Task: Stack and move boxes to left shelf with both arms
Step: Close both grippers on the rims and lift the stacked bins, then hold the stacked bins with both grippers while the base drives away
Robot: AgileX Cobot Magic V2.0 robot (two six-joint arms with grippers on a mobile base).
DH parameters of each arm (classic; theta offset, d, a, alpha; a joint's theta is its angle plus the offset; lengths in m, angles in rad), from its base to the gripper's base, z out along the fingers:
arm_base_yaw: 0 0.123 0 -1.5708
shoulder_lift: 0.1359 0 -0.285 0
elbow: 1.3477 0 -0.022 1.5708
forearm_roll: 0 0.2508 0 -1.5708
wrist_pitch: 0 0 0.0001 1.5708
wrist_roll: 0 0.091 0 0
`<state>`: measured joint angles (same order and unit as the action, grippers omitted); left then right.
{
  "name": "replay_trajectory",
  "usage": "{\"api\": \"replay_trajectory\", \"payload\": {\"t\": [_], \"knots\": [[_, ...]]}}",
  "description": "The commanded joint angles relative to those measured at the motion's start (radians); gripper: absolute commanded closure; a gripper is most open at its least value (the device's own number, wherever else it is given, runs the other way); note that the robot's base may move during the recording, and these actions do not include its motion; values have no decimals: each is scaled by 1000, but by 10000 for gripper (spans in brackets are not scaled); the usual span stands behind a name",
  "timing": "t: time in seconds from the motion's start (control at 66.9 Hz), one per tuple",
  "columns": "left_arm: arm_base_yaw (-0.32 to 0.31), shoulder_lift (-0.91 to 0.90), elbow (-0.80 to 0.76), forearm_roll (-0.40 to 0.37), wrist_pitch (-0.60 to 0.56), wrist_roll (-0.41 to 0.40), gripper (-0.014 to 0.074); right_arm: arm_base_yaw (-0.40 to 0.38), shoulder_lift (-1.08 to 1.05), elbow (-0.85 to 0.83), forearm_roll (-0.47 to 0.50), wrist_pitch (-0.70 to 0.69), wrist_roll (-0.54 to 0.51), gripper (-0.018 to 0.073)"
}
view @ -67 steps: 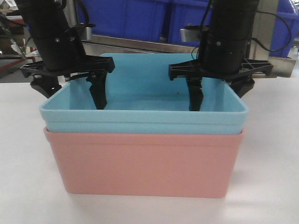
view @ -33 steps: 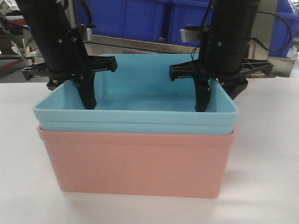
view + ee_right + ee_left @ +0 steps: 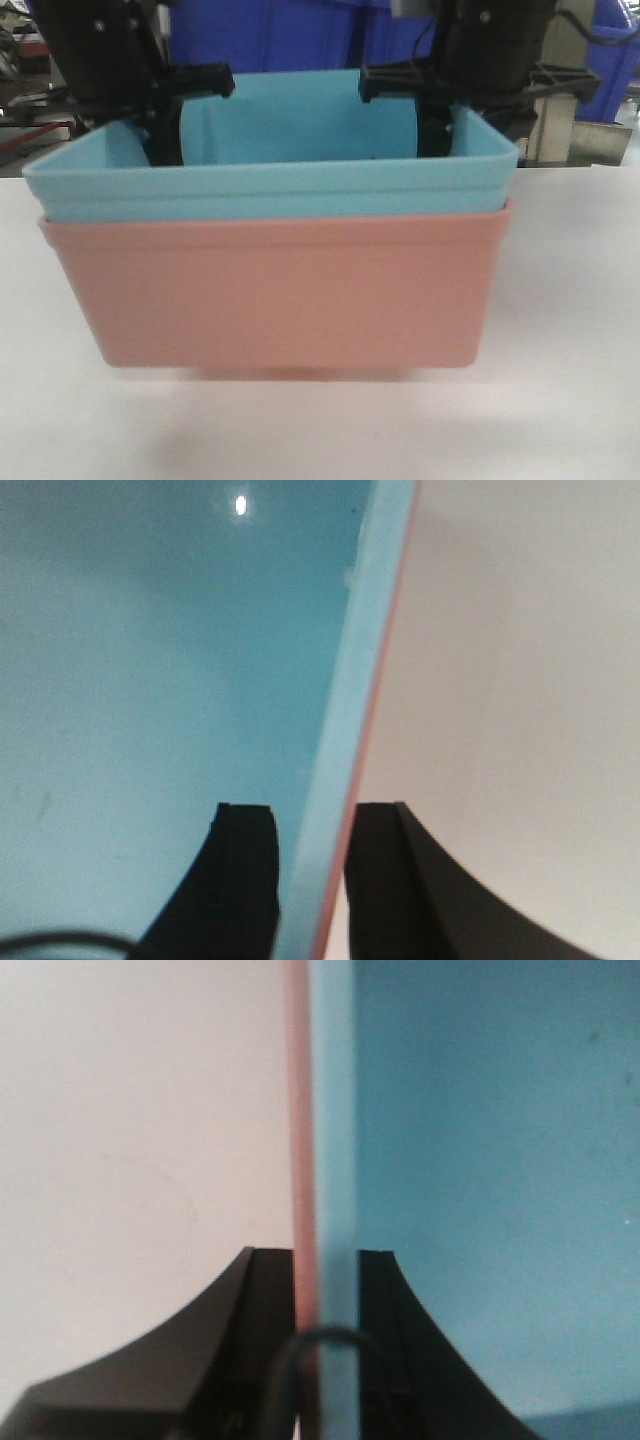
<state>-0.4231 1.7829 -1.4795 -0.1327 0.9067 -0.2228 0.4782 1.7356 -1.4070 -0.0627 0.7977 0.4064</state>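
Front view: boxes (image 3: 270, 250) on the near side of the white table (image 3: 570, 320), blue tub (image 3: 270, 185) nested in pink tub (image 3: 270, 290). The shadow beneath suggests they hang just clear. Long axis runs left–right. Left gripper (image 3: 160, 135) is at the left end wall, right gripper (image 3: 437, 130) at the right. Shelf not in sight.

Left wrist: narrow opening, jaws pinching both rims, one inside and one outside.

Right wrist: same straddle on the right wall. Inner contact unclear.

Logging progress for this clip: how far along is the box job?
Done: blue tub nested in pink tub. In hand: left hand and right hand each pinch a side wall; both tubs seem raised off the table. Left: carrying them to the shelf.
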Motion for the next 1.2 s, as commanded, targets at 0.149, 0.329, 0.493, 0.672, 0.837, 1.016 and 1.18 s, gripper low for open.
{"api": "replay_trajectory", "payload": {"t": [0.149,0.329,0.493,0.672,0.837,1.016,1.18], "knots": [[-31,-237,-37,40,1,-75,600,22,-185,-30,-96,-25,17,503],[-120,-337,-15,201,28,-205,600,101,-259,-30,-180,-9,69,503],[-247,-401,21,368,28,-358,600,178,-291,-30,-246,-15,136,503],[-364,-402,22,486,-1,-480,600,250,-283,-30,-295,-40,207,503],[-423,-367,22,546,-38,-558,600,297,-266,-30,-297,-67,238,503],[-431,-324,22,565,-45,-588,600,334,-259,-30,-298,-75,240,503],[-431,-306,22,560,-58,-604,600,341,-259,-30,-298,-91,247,503]]}}
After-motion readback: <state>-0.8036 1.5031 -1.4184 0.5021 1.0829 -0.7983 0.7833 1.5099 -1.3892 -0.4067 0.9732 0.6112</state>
